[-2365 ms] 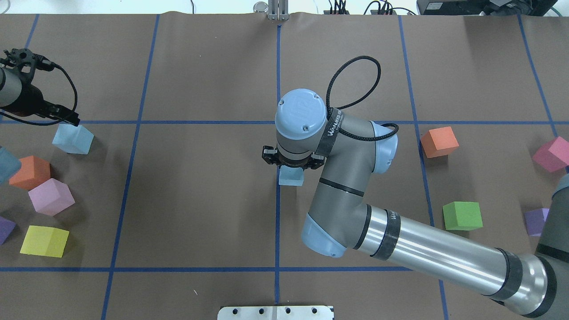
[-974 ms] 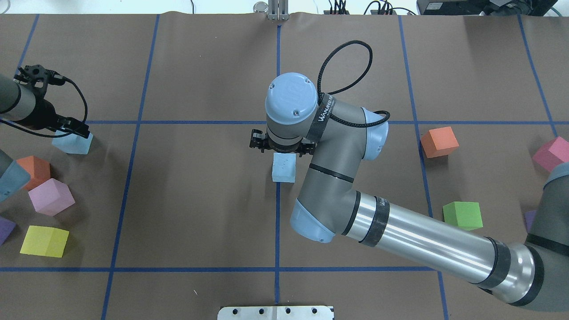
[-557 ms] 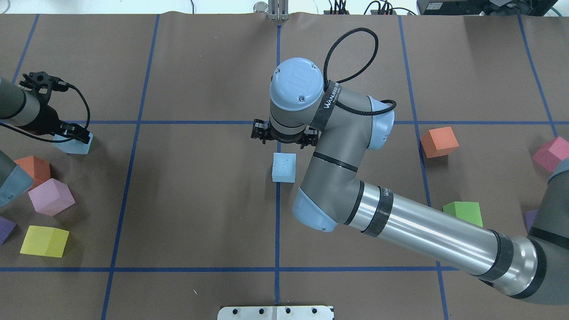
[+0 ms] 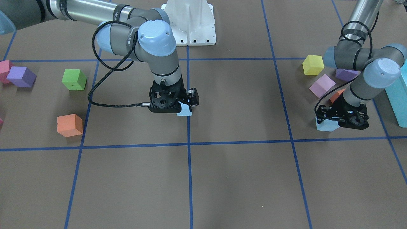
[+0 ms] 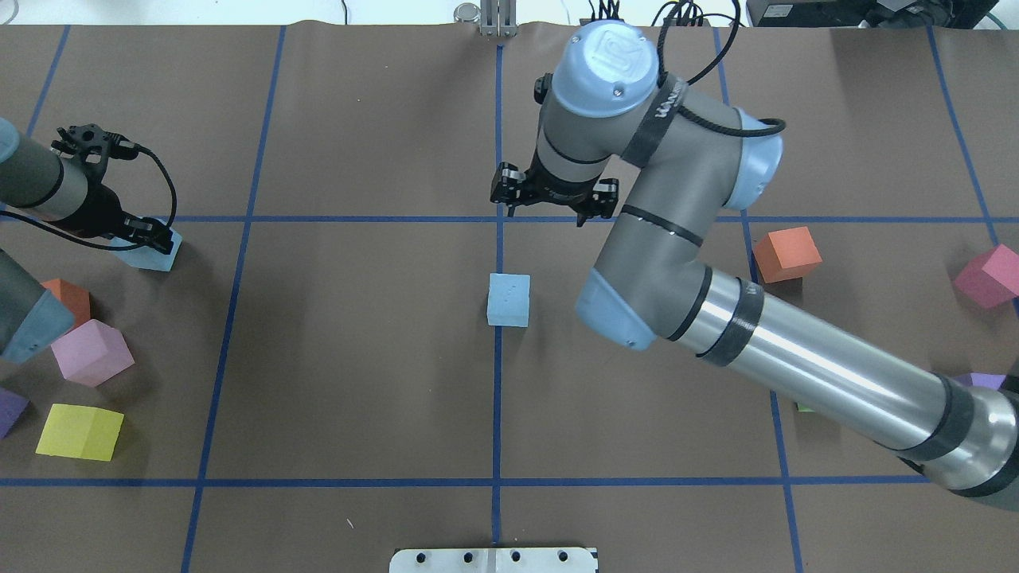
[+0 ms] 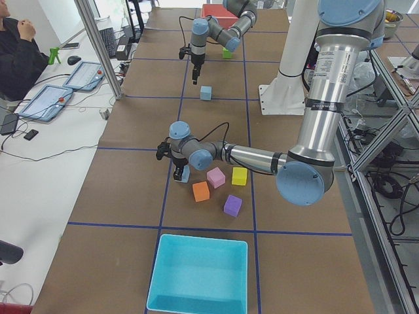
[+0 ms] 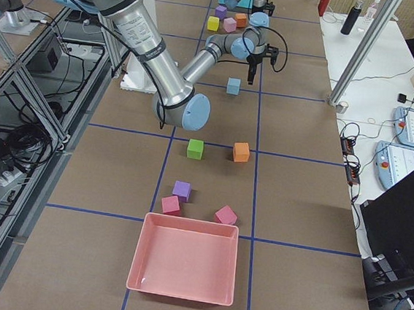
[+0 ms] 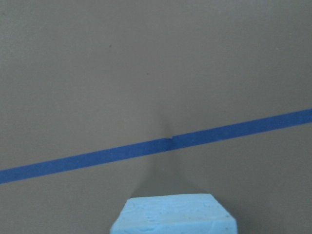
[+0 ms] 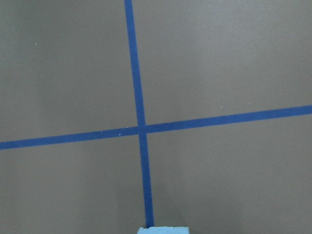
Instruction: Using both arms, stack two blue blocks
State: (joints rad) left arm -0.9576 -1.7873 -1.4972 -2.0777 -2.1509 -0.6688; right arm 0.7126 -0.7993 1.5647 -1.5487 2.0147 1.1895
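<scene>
Block at centre: the centre blue block (image 5: 509,299) is sitting alone on the brown table (image 5: 358,358). It is resting on the middle blue tape line (image 5: 497,414), on the robot's side of a crossing of lines.

Right gripper: the right gripper (image 5: 549,211) is hanging in the air over that crossing, beyond the centre blue block and clear of it. Its jaws are spread wide and gripping nothing. In the right wrist view only the block's top edge is showing at the bottom of the frame.

Block at the side: the side blue block (image 5: 162,259) is lying at the robot's left end of the table, just beside a cross line of tape and well apart from the centre blue block.

Left gripper: the left gripper (image 5: 150,236) is sitting low over the side blue block and covering part of it. Its jaws are clamping the block. In the left wrist view the block is filling the bottom centre.

Arms: the right arm (image 5: 796,358) is reaching across the middle of the table, and the left arm (image 5: 32,179) is bending in from the edge.

Surroundings: an orange cube (image 5: 68,294), a pink cube (image 5: 91,352) and a yellow cube (image 5: 80,431) are lying near the left arm. A second orange cube (image 5: 786,254) is lying on the right arm's side. A turquoise box (image 6: 200,275) is sitting at the table's left end and a pink tray (image 7: 185,263) at its right end.
</scene>
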